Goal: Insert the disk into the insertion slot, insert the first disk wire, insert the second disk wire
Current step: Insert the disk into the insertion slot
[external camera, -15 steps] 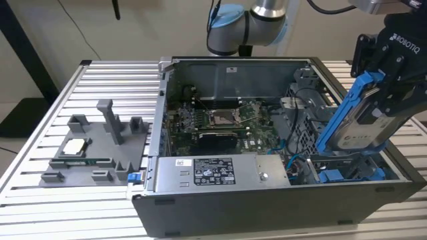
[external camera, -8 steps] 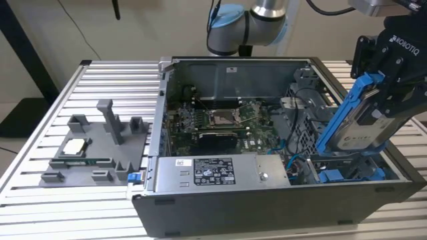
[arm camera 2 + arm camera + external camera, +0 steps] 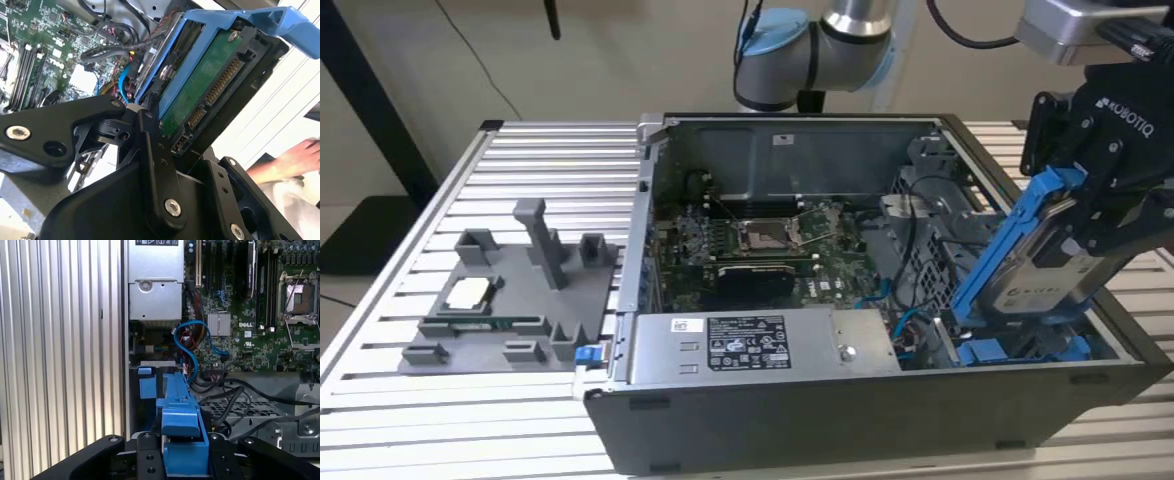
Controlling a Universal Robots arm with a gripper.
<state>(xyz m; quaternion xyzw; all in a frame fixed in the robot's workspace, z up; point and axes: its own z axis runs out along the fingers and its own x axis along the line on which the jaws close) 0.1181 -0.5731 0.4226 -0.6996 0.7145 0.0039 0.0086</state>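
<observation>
My gripper (image 3: 1086, 226) is shut on the disk (image 3: 1047, 268), a silver-grey drive in a blue carrier frame (image 3: 998, 250). The drive hangs tilted, with its lower end down in the case's corner at the exterior view's right, at the grey insertion slot (image 3: 1062, 346). In the second wrist view the disk's green underside (image 3: 200, 95) and connectors sit between my black fingers (image 3: 155, 150). The first wrist view looks along the blue carrier (image 3: 180, 417) from the gripper (image 3: 184, 462). Loose blue and black disk wires (image 3: 192, 337) lie in the case beside the slot.
The open computer case holds a motherboard (image 3: 761, 240) and a grey power supply box (image 3: 747, 345). A grey fixture block (image 3: 507, 290) stands on the slatted metal table (image 3: 520, 150) at the exterior view's left. A person's hand (image 3: 300, 155) rests beyond the case.
</observation>
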